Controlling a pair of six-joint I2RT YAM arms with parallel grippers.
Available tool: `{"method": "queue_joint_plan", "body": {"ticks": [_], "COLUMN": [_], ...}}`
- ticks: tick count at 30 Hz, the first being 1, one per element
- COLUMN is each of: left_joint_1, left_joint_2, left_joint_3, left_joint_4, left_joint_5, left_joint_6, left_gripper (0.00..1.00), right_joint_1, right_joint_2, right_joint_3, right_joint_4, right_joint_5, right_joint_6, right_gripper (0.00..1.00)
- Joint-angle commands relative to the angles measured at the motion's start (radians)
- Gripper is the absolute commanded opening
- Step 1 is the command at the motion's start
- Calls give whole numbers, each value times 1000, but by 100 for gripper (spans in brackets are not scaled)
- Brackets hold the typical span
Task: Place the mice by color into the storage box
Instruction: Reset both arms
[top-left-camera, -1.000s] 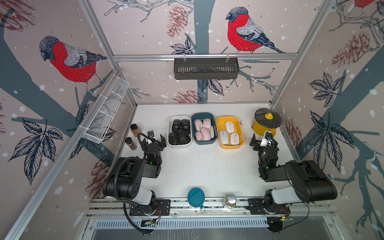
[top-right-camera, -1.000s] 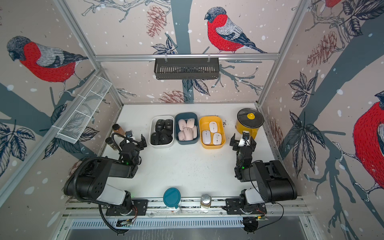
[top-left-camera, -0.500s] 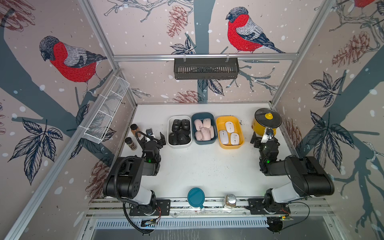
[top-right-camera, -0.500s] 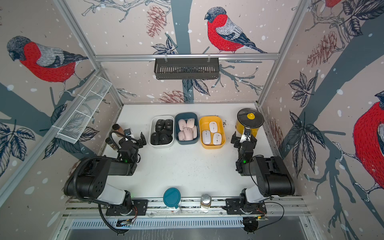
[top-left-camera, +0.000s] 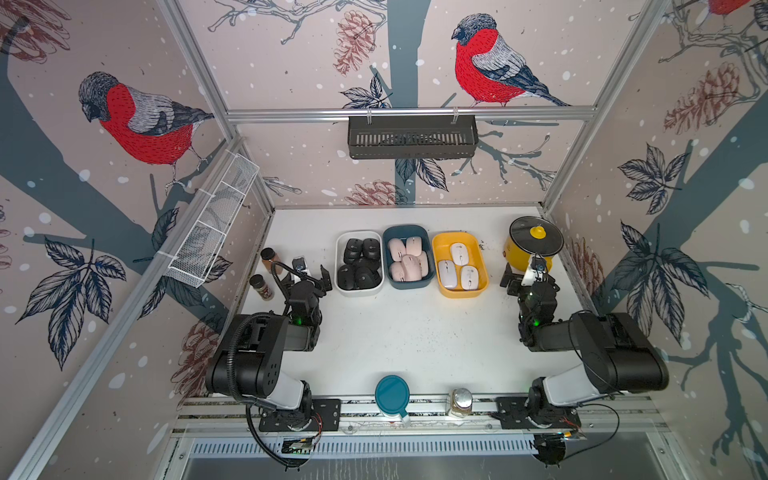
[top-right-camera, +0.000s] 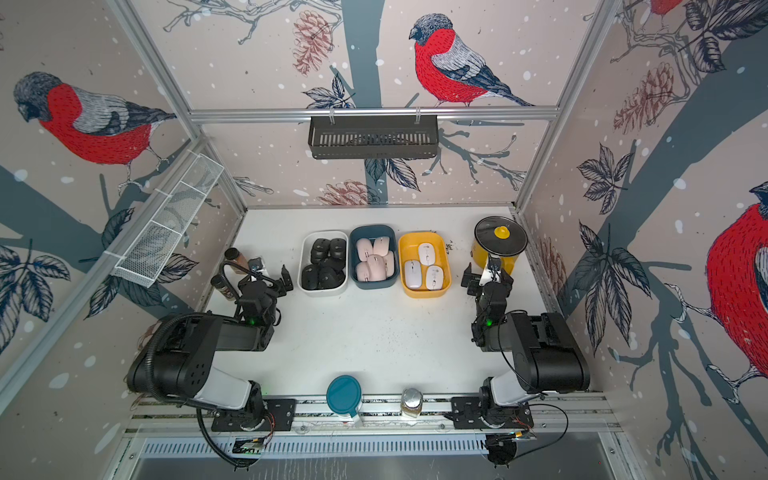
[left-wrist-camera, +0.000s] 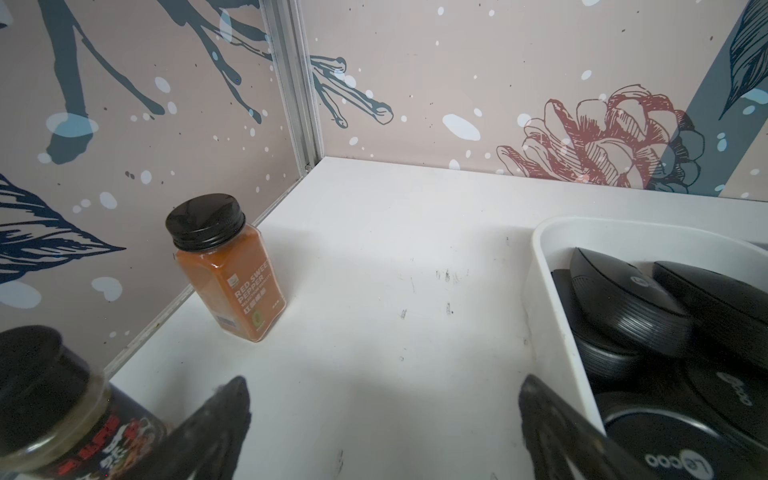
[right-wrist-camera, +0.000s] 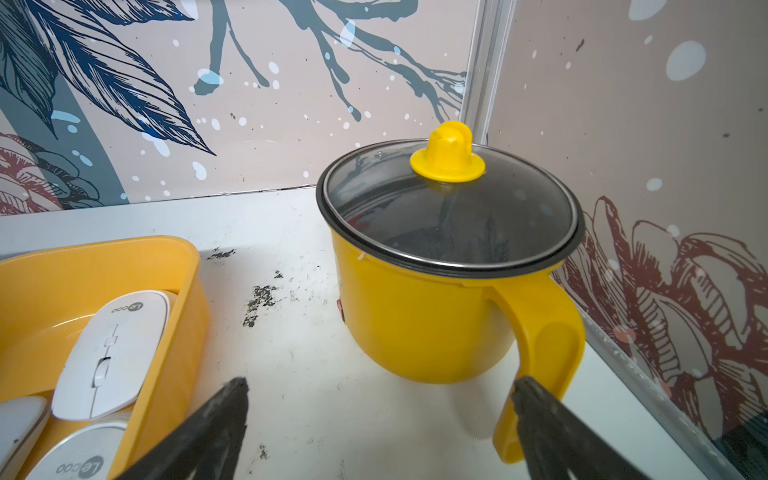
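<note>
Three storage boxes stand in a row at the back of the table. Several black mice (top-left-camera: 359, 262) lie in the white box (top-left-camera: 359, 291). Next to it the blue box (top-left-camera: 409, 284) holds several pink mice (top-left-camera: 407, 257). Three white mice (top-left-camera: 459, 254) lie in the yellow box (top-left-camera: 461, 291). My left gripper (top-left-camera: 312, 271) hangs open and empty just left of the white box (left-wrist-camera: 540, 291), over bare table (left-wrist-camera: 382, 382). My right gripper (top-left-camera: 521, 272) is open and empty between the yellow box (right-wrist-camera: 183, 291) and a yellow pot, above the tabletop (right-wrist-camera: 379, 382).
Two spice jars (top-left-camera: 270, 259) (top-left-camera: 261, 286) stand by the left wall, close to my left gripper. A yellow pot (top-left-camera: 534, 245) with a glass lid sits at the back right. A teal-lidded cup (top-left-camera: 391, 392) and a small jar (top-left-camera: 460, 401) stand on the front rail.
My right gripper has shifted a little toward the back, beside the pot. The left gripper has barely moved. Both stay open and empty.
</note>
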Motion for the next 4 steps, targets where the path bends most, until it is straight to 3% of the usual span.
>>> {"method": "queue_joint_plan", "body": {"ticks": [1, 4], "left_joint_1": [2, 0], "left_joint_2": [-3, -8], "left_joint_3": [7, 2], "left_joint_4": [20, 19], "left_joint_5": [10, 11], "left_joint_6": [-2, -3], "left_gripper": [99, 99], "right_joint_1": [3, 2], "right_joint_2": [-2, -3], "right_joint_3": [5, 5], "right_joint_4": [-1, -1], "right_joint_5": [-6, -7], "right_joint_6": [16, 16], "right_gripper": [99, 99]}}
